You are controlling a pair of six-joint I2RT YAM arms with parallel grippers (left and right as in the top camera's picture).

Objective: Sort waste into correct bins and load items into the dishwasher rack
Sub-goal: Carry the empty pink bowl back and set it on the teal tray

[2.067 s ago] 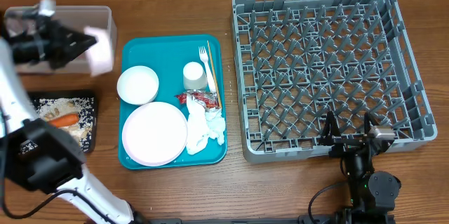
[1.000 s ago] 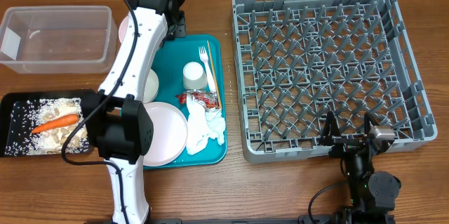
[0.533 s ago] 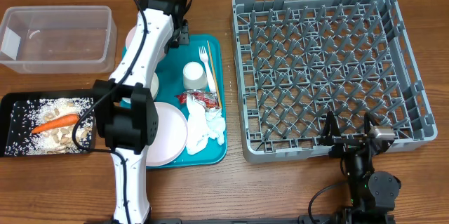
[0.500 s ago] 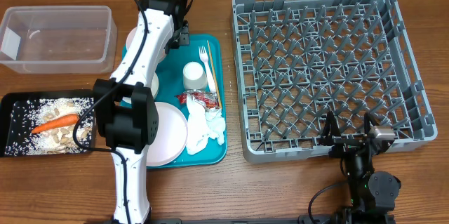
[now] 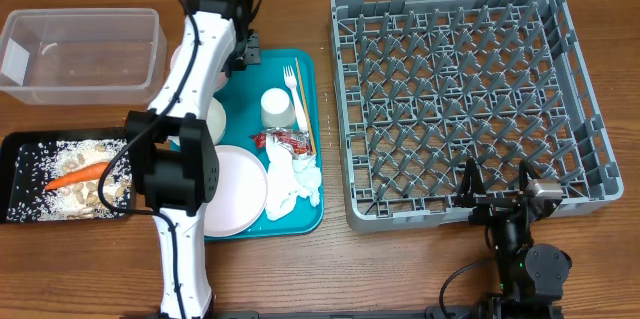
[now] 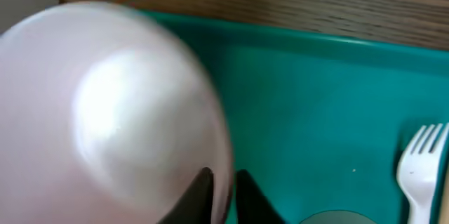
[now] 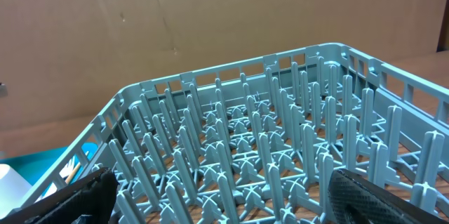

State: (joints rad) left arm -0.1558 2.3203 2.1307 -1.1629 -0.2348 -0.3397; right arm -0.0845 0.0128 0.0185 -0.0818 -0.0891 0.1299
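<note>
From overhead, my left gripper (image 5: 238, 59) sits at the 11 o'clock corner of the teal tray (image 5: 250, 224), at the edge of a pink bowl (image 5: 178, 62) that my own arm mostly covers, so I cannot tell the finger gap here. On the tray, a white cup (image 5: 277, 107) stands near 1 o'clock, with a white fork (image 5: 292, 81) and a wooden stick (image 5: 306, 124) just beside it. A red wrapper (image 5: 283, 140) lies at the centre, a crumpled napkin (image 5: 290, 184) at 5 o'clock and a large plate (image 5: 238, 191) at 7 o'clock. The clear tub (image 5: 80, 54) is at 10 o'clock on the table. The black tray (image 5: 20, 199) at 8 o'clock holds a carrot (image 5: 80, 172) and rice (image 5: 60, 149). The grey rack (image 5: 465, 99) fills the 3 o'clock side, and my right gripper (image 5: 496, 179) is at its 6 o'clock edge. In my left wrist view, the left gripper (image 6: 223, 199) has its fingers nearly pressed together, pinching the pink bowl (image 6: 105, 126) by the rim at its 4 o'clock edge. The teal tray (image 6: 302, 104) lies beneath, and the fork's (image 6: 421, 171) tines show at 4 o'clock. In my right wrist view, my right gripper (image 7: 221, 182) is spread wide with nothing between its fingers, and it faces the rack's (image 7: 245, 126) pegs.
</note>
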